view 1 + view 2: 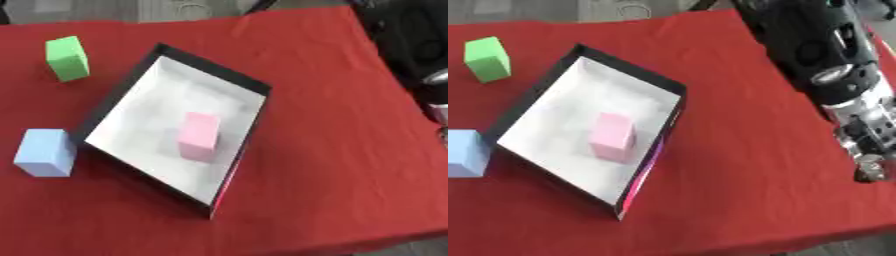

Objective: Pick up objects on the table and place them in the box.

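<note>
1. Inside the box (114,97), on its white floor, a pink block (199,136) already stands, a little toward the near wall; that part of the task looks done.
2. Two blocks are left on the red tablecloth (332,150), both on the box's left side: a green block (67,58) near the far left corner of the box, clearly apart from it, and a light blue block (45,152) just beside the box's near left wall.
3. By this count the task seems about a third finished, if no other objects lie out of view.
4. The box sits askew on the table, turned so one corner points away from the robot and its long axis runs from far right to near left.
5. The pink block sits flat on one face.
6. The right arm (824,55) comes in along the right edge, well apart from the box. Whether its fingers are straight or curled cannot be told.
7. The left hand shows in neither view.
</note>
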`<state>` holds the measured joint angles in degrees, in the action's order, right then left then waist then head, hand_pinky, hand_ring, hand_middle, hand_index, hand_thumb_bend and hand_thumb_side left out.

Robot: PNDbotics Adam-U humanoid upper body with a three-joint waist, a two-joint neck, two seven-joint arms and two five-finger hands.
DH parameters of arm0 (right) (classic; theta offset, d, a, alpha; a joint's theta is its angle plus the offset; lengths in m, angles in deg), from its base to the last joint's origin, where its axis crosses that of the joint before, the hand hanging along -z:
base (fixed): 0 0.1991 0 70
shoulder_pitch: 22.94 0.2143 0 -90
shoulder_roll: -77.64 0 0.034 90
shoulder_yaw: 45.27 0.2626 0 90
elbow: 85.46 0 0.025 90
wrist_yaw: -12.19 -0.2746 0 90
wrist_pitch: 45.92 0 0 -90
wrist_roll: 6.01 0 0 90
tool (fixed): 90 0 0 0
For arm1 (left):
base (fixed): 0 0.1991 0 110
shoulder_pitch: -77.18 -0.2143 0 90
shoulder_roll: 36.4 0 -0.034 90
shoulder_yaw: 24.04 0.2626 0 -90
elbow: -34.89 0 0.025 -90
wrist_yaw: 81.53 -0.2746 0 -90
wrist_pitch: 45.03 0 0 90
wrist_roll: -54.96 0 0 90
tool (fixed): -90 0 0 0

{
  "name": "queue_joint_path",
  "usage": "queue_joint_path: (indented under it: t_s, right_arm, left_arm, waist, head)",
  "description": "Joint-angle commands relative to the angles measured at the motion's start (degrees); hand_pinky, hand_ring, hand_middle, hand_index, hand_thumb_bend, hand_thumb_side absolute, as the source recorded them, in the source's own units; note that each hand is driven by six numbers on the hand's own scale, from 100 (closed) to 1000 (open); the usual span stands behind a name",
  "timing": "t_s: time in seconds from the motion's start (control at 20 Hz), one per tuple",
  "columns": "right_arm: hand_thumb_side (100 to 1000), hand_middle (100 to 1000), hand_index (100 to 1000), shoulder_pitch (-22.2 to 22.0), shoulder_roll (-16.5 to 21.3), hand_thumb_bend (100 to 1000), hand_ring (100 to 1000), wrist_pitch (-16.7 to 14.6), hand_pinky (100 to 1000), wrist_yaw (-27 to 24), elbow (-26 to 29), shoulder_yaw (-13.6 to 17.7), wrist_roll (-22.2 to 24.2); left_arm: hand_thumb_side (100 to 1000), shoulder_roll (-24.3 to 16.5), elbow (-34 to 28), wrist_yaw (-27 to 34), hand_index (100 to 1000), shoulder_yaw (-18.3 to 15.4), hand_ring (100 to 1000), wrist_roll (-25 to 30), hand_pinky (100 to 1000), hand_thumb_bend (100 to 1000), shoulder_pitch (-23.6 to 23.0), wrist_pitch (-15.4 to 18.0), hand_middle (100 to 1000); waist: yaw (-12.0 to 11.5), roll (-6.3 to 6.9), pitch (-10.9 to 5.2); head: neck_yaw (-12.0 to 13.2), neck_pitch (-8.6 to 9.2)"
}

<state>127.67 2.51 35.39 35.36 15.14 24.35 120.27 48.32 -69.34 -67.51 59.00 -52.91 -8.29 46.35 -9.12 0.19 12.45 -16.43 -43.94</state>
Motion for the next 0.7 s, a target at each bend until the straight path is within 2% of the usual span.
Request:
queue_joint_path:
  t_s: [0.05, 0.3, 0.7]
  right_arm:
    - [100, 502, 611, -0.38, -1.22, 165, 621, 1.33, 729, -0.1, 5.18, -1.3, 1.84]
    - [100, 510, 624, -4.39, -3.9, 100, 634, 1.57, 741, 0.32, 6.88, -3.3, 5.92]
    - [100, 511, 628, -9.78, -6.63, 100, 636, -0.53, 745, 5.13, 1.24, -5.73, 9.24]
  left_arm:
    - [789, -2.23, -0.54, -0.51, 821, -0.96, 661, -0.38, 936, 121, -0.15, 0.08, 736]
    - [790, -2.05, -0.62, -0.41, 822, -0.72, 662, -0.34, 937, 122, 0.21, -0.04, 737]
    - [794, -1.63, -0.69, -0.31, 821, -0.45, 662, 0.02, 939, 123, 0.52, -0.2, 737]
  waist:
    - [0.19, -0.71, -1.77]
    - [0.34, -0.65, -1.43]
    - [-0.19, -0.54, -0.95]
  head:
    - [1.14, -0.18]
    - [1.78, -0.18]
    - [1.69, -0.18]
